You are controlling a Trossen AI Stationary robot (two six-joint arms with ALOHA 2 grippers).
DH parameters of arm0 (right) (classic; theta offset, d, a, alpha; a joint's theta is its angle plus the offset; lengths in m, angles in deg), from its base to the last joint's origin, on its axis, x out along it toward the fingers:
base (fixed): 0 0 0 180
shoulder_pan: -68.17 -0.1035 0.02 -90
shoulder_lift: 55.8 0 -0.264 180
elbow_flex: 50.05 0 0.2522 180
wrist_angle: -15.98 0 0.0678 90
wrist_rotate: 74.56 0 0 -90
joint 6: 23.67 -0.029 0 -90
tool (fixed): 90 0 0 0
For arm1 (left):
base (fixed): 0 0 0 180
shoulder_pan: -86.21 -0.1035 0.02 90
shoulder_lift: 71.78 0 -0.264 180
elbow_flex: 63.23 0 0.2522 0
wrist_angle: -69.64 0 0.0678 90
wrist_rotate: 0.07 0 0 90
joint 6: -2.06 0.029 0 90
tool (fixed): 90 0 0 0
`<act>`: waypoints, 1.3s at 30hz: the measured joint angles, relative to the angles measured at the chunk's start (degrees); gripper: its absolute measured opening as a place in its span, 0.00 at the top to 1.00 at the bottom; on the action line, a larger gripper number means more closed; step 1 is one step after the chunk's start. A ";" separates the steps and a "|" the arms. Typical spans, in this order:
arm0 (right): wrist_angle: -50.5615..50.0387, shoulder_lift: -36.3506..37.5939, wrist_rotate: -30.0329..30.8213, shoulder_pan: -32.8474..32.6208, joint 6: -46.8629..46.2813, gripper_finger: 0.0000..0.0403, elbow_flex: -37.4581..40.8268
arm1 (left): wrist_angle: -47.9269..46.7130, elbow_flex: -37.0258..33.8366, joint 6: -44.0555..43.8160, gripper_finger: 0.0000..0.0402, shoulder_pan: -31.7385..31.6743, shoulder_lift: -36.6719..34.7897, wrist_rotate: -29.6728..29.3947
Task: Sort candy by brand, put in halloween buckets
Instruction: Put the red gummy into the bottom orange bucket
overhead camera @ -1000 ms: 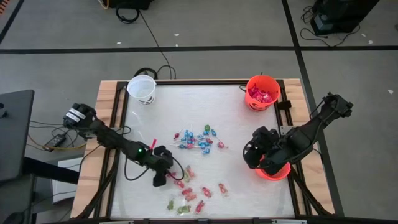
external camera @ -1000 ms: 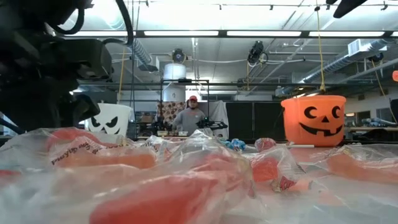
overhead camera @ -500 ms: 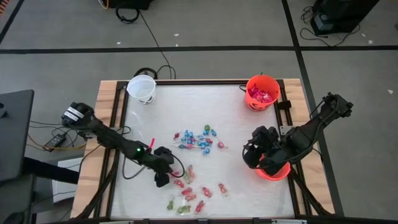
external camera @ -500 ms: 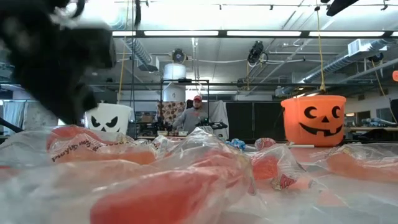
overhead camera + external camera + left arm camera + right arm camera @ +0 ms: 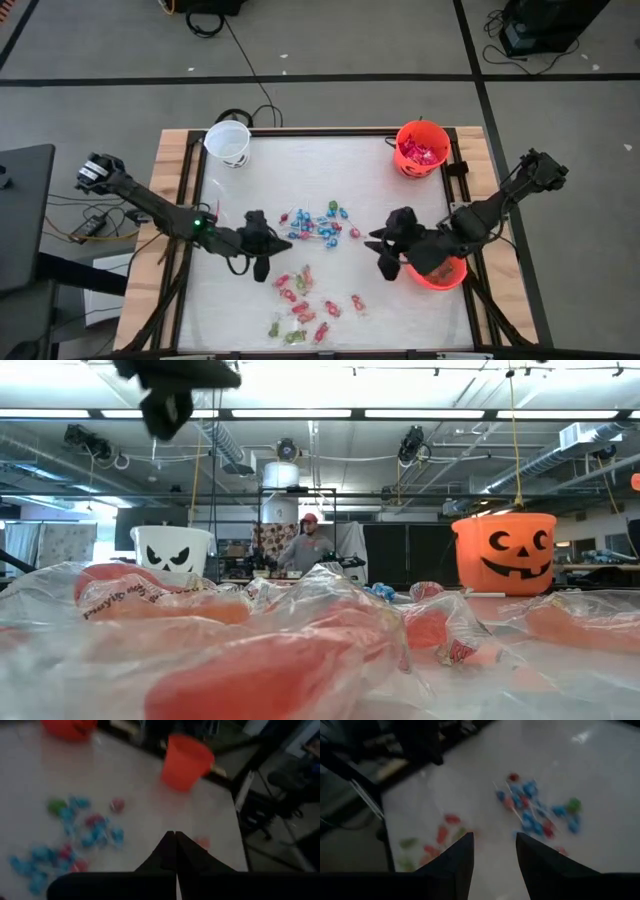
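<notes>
table [image 5: 380, 300], white top: candy [image 5: 318, 222] in a blue-red cluster at centre, a second red-green scatter [image 5: 300, 305] nearer the front edge. white bucket [image 5: 229, 142] far left corner, orange bucket [image 5: 421, 148] far right, second orange bucket [image 5: 440, 272] at right edge. left gripper [image 5: 262, 268] beside the cluster, jaws together, nothing seen between them. right gripper [image 5: 385, 268] by the near orange bucket, jaws apart, empty. low view alone shows bucket faces [image 5: 513, 553] and a person [image 5: 305, 545] behind.
</notes>
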 joint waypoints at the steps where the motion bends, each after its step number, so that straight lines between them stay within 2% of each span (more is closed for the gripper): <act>1: 3.13 0.00 -0.74 1.16 1.30 0.61 0.76 | 0.04 0.84 1.64 1.00 0.00 -0.01 -0.88; 7: 25.74 -0.02 -11.17 8.42 3.35 0.61 7.10 | -0.09 4.85 10.73 1.00 0.00 0.25 -1.15; 13: 40.41 -3.40 -14.45 11.44 5.13 0.61 9.66 | -0.40 7.54 14.45 1.00 -0.06 -1.40 0.56; 18: 40.33 -8.57 -20.05 13.43 3.67 0.61 9.68 | -14.16 7.28 12.61 0.95 -0.01 -0.28 7.60; 23: 41.14 -11.66 -22.32 13.78 0.60 0.61 9.68 | -24.38 7.20 10.46 0.83 1.73 4.27 11.83; 31: 41.34 -11.86 -22.32 13.14 -1.66 0.61 9.66 | -19.50 6.09 4.40 0.64 2.84 17.97 14.43; 39: 40.58 -11.19 -22.00 12.49 -2.18 0.61 9.66 | -14.95 6.24 -0.82 0.62 1.89 28.60 17.70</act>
